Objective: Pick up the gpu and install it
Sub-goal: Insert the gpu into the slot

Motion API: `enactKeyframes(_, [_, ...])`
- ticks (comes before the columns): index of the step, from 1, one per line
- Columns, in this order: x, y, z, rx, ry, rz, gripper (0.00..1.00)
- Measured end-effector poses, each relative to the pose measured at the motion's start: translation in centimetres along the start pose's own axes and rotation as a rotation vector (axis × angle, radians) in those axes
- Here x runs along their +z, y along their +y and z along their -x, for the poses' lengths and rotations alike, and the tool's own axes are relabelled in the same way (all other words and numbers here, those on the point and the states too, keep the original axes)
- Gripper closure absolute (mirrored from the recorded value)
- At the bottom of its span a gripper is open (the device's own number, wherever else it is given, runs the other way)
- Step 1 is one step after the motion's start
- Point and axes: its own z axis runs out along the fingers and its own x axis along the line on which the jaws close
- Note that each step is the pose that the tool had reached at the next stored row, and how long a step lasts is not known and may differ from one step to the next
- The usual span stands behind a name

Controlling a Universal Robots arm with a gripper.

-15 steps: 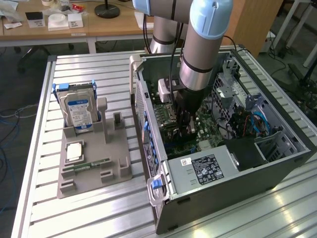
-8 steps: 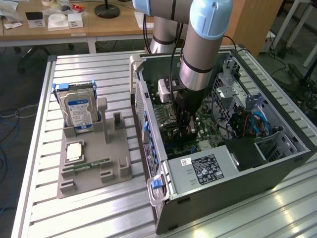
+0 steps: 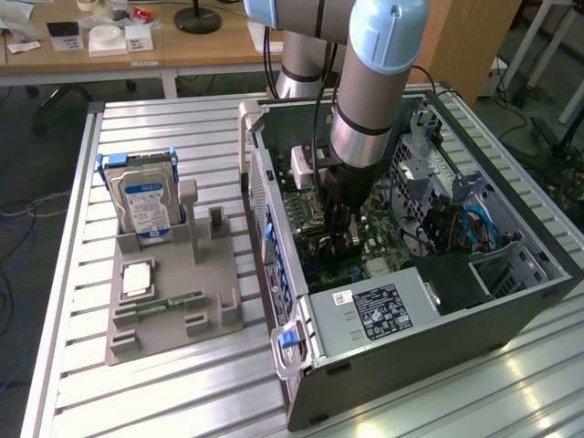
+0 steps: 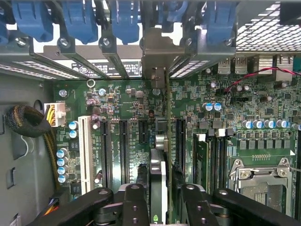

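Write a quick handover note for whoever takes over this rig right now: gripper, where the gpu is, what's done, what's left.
Gripper: shut on the gpu, holding it edge-on between its fingers.
Location: the arm is down inside the open computer case, card held over the motherboard near the expansion slots.
Done: gpu picked up and carried into the case.
Left: whether the card is seated in a slot cannot be told, so treat the install as unfinished.
Also: hard drive stands in the grey parts holder beside the case.

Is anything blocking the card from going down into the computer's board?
Nothing visible does. The gripper holds the gpu edge-on, right above the motherboard, with its metal end at the slot bracket. The spot beneath the card is hidden.
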Motion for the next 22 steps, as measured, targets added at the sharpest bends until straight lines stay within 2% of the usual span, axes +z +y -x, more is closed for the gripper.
enactKeyframes(1, [-0.01,0.0,0.0,0.0,0.0003,0.0001,0.66])
enactKeyframes(9, [-0.76,0.0,0.11,0.0,0.0018,0.0002,0.66])
enactKeyframes(19, [-0.76,0.01,0.19,0.0,0.002,0.0001,0.66])
enactKeyframes(20, [-0.77,0.01,0.18,0.0,0.0025,0.0002,0.67])
enactKeyframes(21, [-0.77,0.01,0.19,0.0,0.0022,0.0002,0.73])
enactKeyframes(22, [-0.76,0.01,0.19,0.0,0.002,0.0002,0.74])
